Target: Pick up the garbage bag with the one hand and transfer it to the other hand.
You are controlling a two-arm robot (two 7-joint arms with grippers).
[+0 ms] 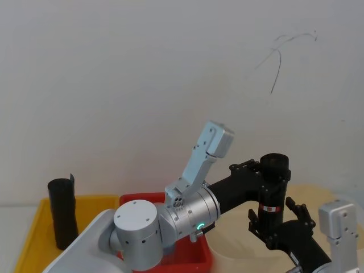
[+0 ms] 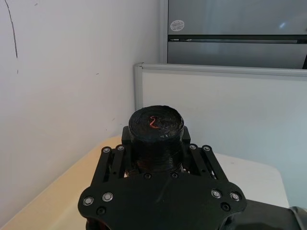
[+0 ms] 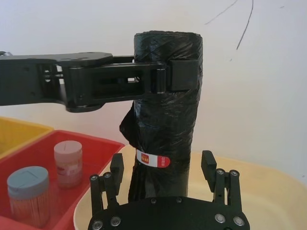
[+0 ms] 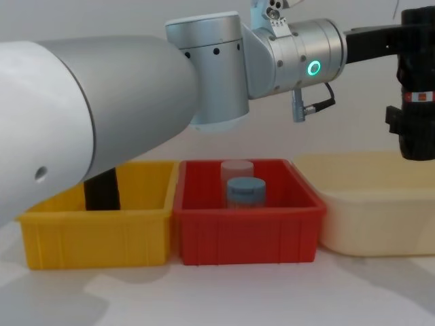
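The garbage bag, a crinkled black roll with a red-and-white label band, hangs upright above the cream bin. My left gripper reaches across from the left and is shut on the roll's upper part. In the left wrist view the roll's round top sits between the jaws. My right gripper stands open around the roll's lower part, below the label. Its fingers flank the roll with a small gap on each side. In the chest view the roll is at the right edge.
Three bins stand in a row: a yellow bin holding a taller crinkled black roll, a red bin with two capped containers, and the cream bin. A white wall stands close behind.
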